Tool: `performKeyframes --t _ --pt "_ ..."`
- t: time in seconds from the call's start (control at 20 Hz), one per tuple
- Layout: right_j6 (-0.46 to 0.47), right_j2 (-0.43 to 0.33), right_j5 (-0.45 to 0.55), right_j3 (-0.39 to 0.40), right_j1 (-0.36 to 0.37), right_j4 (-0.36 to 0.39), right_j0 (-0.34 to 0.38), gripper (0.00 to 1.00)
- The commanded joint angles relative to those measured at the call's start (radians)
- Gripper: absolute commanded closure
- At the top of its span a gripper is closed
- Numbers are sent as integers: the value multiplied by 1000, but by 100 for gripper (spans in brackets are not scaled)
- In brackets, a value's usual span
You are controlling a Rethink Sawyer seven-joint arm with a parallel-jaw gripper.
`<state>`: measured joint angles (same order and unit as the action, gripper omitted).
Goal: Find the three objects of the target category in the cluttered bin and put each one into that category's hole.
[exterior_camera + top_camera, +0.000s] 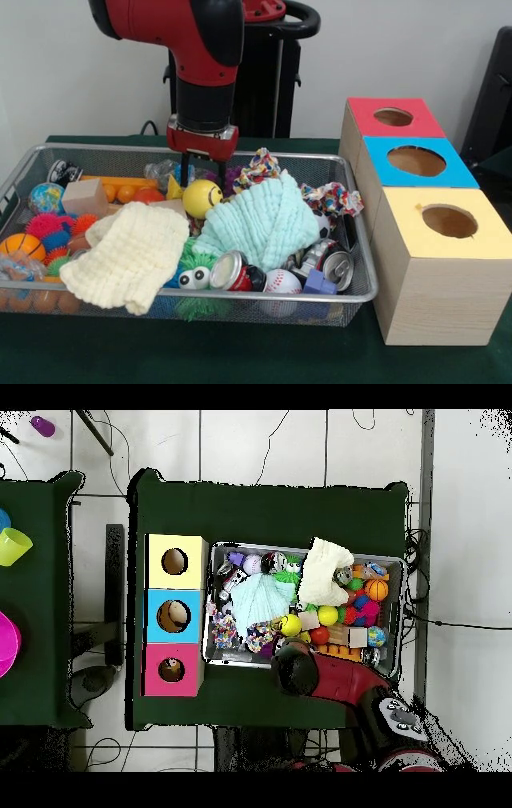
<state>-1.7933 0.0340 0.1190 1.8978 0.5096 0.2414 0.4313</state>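
Searching comes first here, since the silver wire-mesh bin [364, 292] is packed and two cloths hide much of it: a cream waffle-weave cloth [128, 254] at the front and a mint-green cloth [260, 220] in the middle. Which category is wanted cannot be told from the scene; the candidates include a yellow smiley ball [201, 198], crushed drink cans [332, 264] and a white baseball [282, 282]. A good step, in my judgement, would lift or push a cloth aside, then take one loose item from above without snagging fabric.

Three wooden boxes stand just beside the bin, with red [394, 117], blue [416, 162] and yellow [450, 222] tops, each with a round hole.

The red and black arm comes straight down over the bin's far side. Its gripper [202, 170] points vertically, fingers parted and holding nothing, hanging just behind the smiley ball. From overhead, the arm [320, 674] covers the bin's nearer rim.
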Motion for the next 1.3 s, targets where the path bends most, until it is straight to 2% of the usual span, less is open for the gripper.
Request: performKeyframes --t 0.05,0.1,0.15,0.3,0.35,0.5,0.9,1.05,1.15,1.2,1.3 --pt "-76 -74 -44 -56 -49 39 26 0" --pt "-73 -76 -41 -59 -50 40 28 0" --pt "-84 -71 -70 -56 -51 44 27 100" --pt "-82 -70 -69 -59 -48 44 27 100" --pt "-64 -87 -31 -61 -43 43 38 100" --pt "-53 -104 -10 -66 -43 41 52 100" --pt "-56 -105 16 -56 -18 38 49 100" --pt "-52 -98 80 -45 40 19 27 100" --pt "-43 -71 137 -65 55 12 -6 100" --pt "-41 -75 135 -64 61 17 -4 0" --pt "-45 -63 134 -72 60 19 -14 0"
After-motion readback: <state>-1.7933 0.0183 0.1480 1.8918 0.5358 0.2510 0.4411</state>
